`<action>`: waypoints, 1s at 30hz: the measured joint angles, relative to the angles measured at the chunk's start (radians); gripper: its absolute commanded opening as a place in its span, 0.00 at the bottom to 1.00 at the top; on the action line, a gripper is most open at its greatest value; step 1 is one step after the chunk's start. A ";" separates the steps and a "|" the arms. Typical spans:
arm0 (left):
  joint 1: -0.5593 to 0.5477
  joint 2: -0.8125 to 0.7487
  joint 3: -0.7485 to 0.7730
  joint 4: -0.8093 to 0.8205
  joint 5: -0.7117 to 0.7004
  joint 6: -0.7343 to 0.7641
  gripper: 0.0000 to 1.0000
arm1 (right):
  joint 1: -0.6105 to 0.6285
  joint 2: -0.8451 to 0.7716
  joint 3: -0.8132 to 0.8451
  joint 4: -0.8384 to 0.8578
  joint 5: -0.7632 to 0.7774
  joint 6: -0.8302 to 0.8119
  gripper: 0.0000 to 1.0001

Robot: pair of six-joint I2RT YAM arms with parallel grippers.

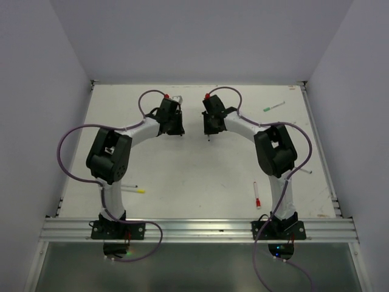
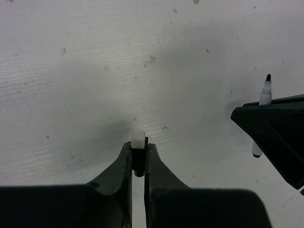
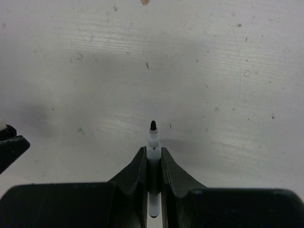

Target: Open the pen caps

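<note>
My left gripper (image 2: 138, 142) is shut on a small black pen cap (image 2: 138, 159) with a white end, held just above the table. My right gripper (image 3: 153, 149) is shut on a thin white pen barrel (image 3: 153, 137) whose bare black tip points forward. That pen also shows at the right of the left wrist view (image 2: 263, 97). In the top view the left gripper (image 1: 175, 129) and right gripper (image 1: 209, 131) face each other a short gap apart at the table's far middle. Capped pens lie around: green cap (image 1: 267, 110), red cap (image 1: 257, 201), yellow cap (image 1: 141, 191).
White table (image 1: 182, 176) with walls on three sides and a metal rail (image 1: 194, 228) at the near edge. Purple cables (image 1: 67, 152) loop off both arms. Another pen (image 1: 305, 171) lies beside the right arm's elbow, partly hidden.
</note>
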 measured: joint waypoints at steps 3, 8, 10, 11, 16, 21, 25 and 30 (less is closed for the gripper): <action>0.000 0.019 0.008 -0.005 -0.002 0.006 0.00 | -0.003 0.018 0.018 -0.006 -0.001 -0.002 0.07; 0.000 0.033 0.011 -0.017 -0.016 0.015 0.04 | -0.003 0.063 0.074 -0.020 -0.003 -0.002 0.11; 0.000 0.037 0.013 -0.019 -0.021 0.019 0.06 | -0.003 0.079 0.090 -0.022 -0.004 -0.002 0.12; 0.000 0.040 0.015 -0.021 -0.024 0.022 0.06 | -0.003 0.084 0.094 -0.023 -0.005 -0.002 0.13; 0.000 0.065 0.035 -0.029 -0.033 0.023 0.15 | -0.004 0.099 0.095 -0.021 -0.012 0.002 0.21; 0.000 0.098 0.060 -0.039 -0.042 0.024 0.20 | -0.008 0.100 0.095 -0.018 -0.030 0.004 0.31; 0.000 0.101 0.061 -0.042 -0.044 0.025 0.27 | -0.010 0.100 0.095 -0.014 -0.037 0.005 0.34; 0.000 0.101 0.063 -0.042 -0.054 0.025 0.35 | -0.010 0.100 0.095 -0.011 -0.048 0.005 0.40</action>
